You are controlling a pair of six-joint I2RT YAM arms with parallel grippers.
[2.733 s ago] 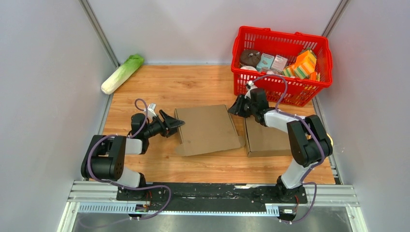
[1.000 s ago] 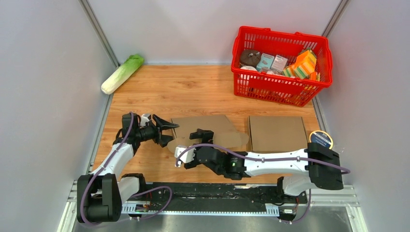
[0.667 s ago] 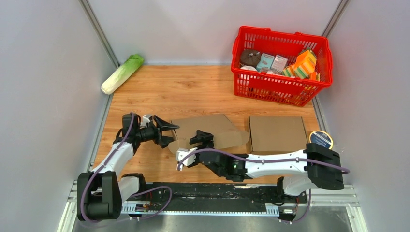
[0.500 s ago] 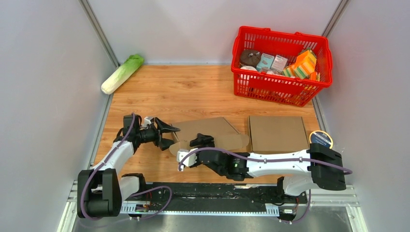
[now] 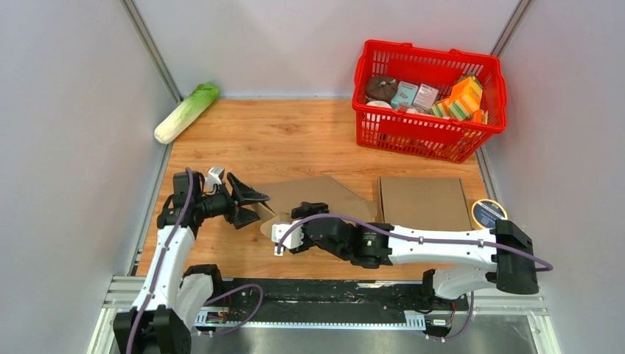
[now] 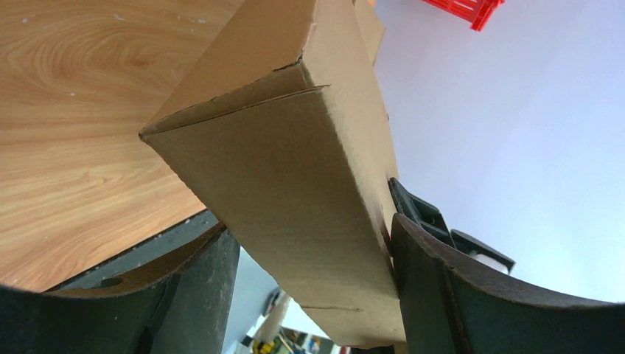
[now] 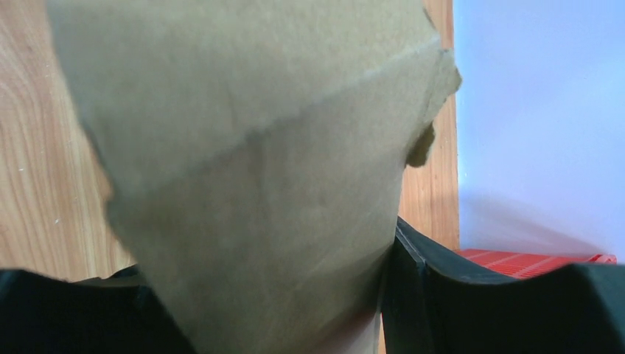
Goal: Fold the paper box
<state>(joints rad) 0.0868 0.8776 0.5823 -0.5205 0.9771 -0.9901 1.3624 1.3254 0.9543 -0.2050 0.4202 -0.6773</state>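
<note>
Paper box [image 5: 324, 195] is held tilted, partly raised off the table [image 5: 295, 133], well to the near-left of the red basket [image 5: 430, 50]. Its left edge is clamped between the left gripper [image 5: 249, 200] jaws, and its near flap is pinched by the right gripper [image 5: 292, 221].

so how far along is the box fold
Early. Done: one panel of the paper box is raised off the table along a crease. In hand: the left gripper and right gripper each pinch a cardboard edge. To do: no walls closed, no box shape yet.
</note>
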